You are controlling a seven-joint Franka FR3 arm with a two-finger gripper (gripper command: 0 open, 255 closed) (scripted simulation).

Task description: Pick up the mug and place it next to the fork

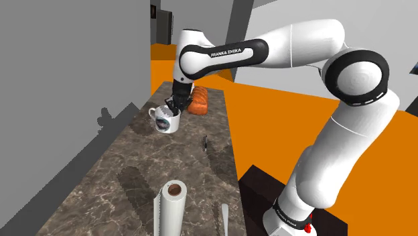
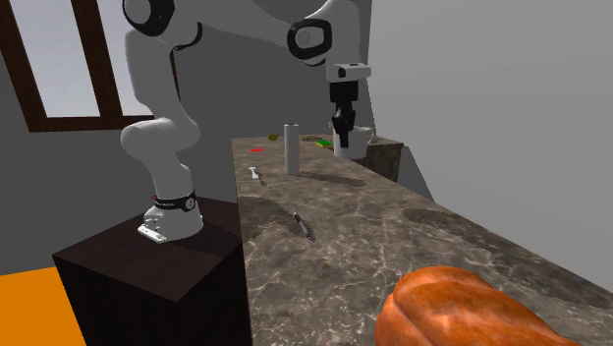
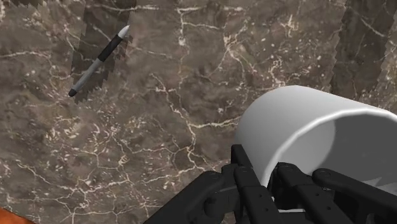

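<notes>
A white mug (image 1: 165,120) with a dark picture on its side hangs tilted from my gripper (image 1: 177,104), which is shut on its rim, one finger inside and one outside. In the wrist view the mug (image 3: 299,124) is clasped by the gripper (image 3: 270,184) over the brown marble counter (image 3: 159,127). From the second exterior view the mug (image 2: 353,142) and gripper (image 2: 341,124) are at the counter's far end. A dark-handled utensil (image 1: 205,142) (image 2: 306,226) (image 3: 98,62) lies mid-counter. A pale utensil (image 1: 224,218) (image 2: 257,176) lies near the stand. I cannot tell which is the fork.
An orange-brown loaf (image 1: 198,99) (image 2: 462,310) lies just beyond the mug. An upright paper-towel roll (image 1: 171,208) (image 2: 291,147) stands at the counter's near end in the shoulder view. Small green and red items (image 2: 319,141) lie behind it. A grey wall runs along the shoulder view's left.
</notes>
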